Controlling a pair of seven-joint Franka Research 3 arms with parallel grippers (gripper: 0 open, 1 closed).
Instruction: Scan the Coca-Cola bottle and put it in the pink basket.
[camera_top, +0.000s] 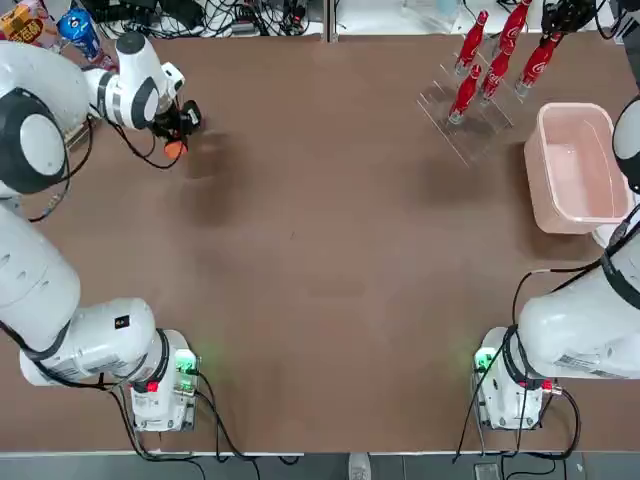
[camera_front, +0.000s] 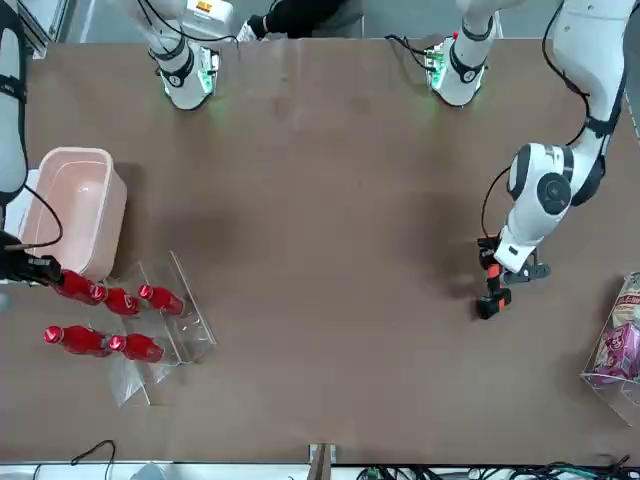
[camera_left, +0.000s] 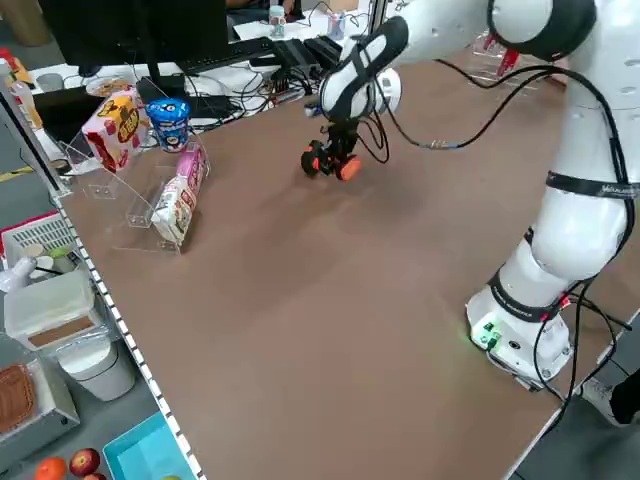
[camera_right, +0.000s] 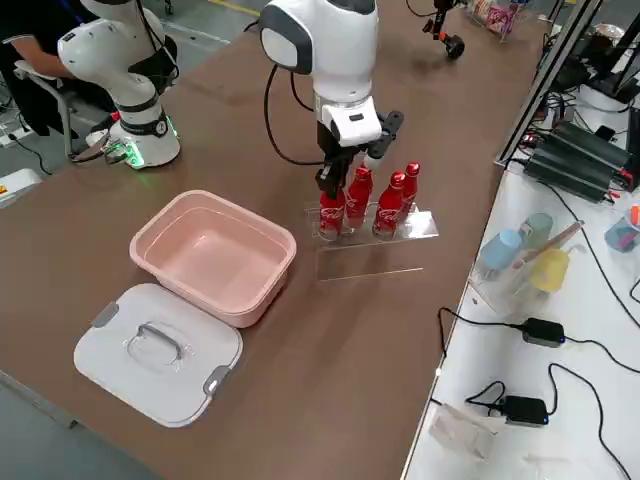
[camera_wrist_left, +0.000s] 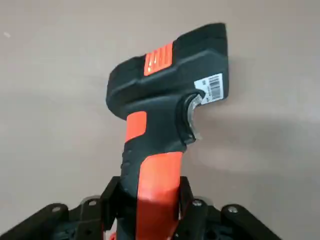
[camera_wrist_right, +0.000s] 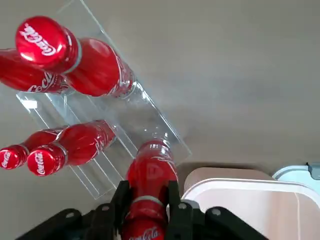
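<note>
At the left, the left gripper has its jaws closed around the handle of the scanner, whose head stands out past the fingertips. The snack bags lie beyond these jaws, in the far left part of the room. Between the two arms there is a wide stretch of bare brown table, so the scanner is well apart from the bottles.

Going to the right, four other bottles lean on the clear rack, to the left of the right jaws. The right gripper is closed on the neck of the Coke bottle; its two fingers touch the neck from both sides. The long axis of this bottle runs away from the jaws, cap near them and base out toward the rack. If the base still rests there, I cannot tell surely. The right arm is clearly the nearer one.

The basket is beside these jaws, on the side of the robot's bases, with the white lid next to it. I judge that the bottle should first be lifted away from its neighbours without knocking them, then brought leftward to meet the scanner, and only after that into the basket
</note>
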